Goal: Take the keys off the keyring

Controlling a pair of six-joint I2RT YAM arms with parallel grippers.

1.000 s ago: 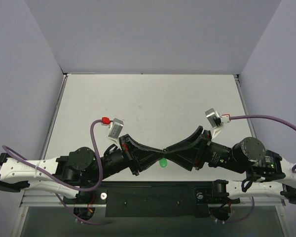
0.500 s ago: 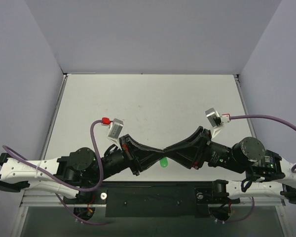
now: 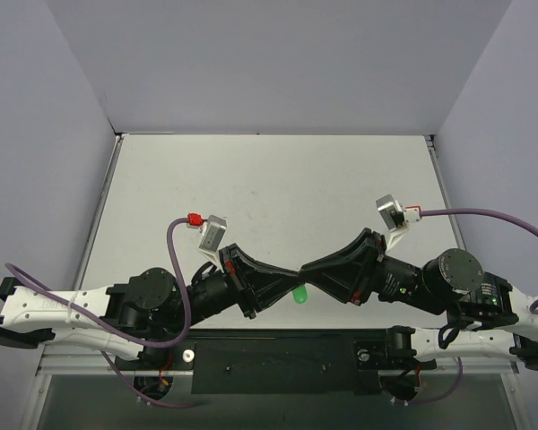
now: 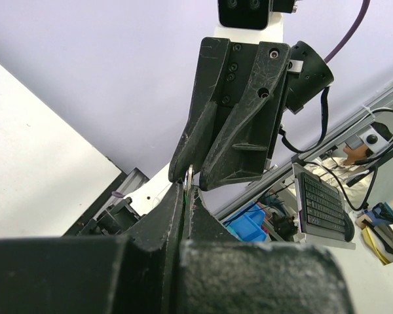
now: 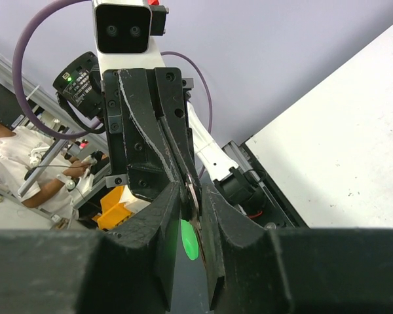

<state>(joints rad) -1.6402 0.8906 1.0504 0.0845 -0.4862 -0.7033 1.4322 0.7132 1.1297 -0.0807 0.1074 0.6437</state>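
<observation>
The white table (image 3: 269, 179) takes up the middle of the overhead view, with grey walls on three sides. The left arm (image 3: 143, 305) and right arm (image 3: 453, 278) both reach inward from the near edge, high over the front of the table. They meet tip to tip close to its centre line. The left gripper (image 3: 291, 277) has its fingers drawn together to a hairline slit. The left wrist view does not show whether anything is pinched in that slit. The right gripper (image 3: 308, 268) touches it nose to nose. Its fingers are nearly together, with a thin piece of silver metal at one fingertip. The keyring (image 3: 299, 295), a bright green oval, hangs just below the point where the two grippers meet, raised off the table. In the right wrist view it shows through the narrow gap between that gripper's own fingers. The key (image 5: 192, 196) is a small silver-grey curved sliver lying right at the junction of the two sets of fingertips. It touches the inner face of a right finger, directly above the green piece. How key and keyring are joined is too small to make out.
</observation>
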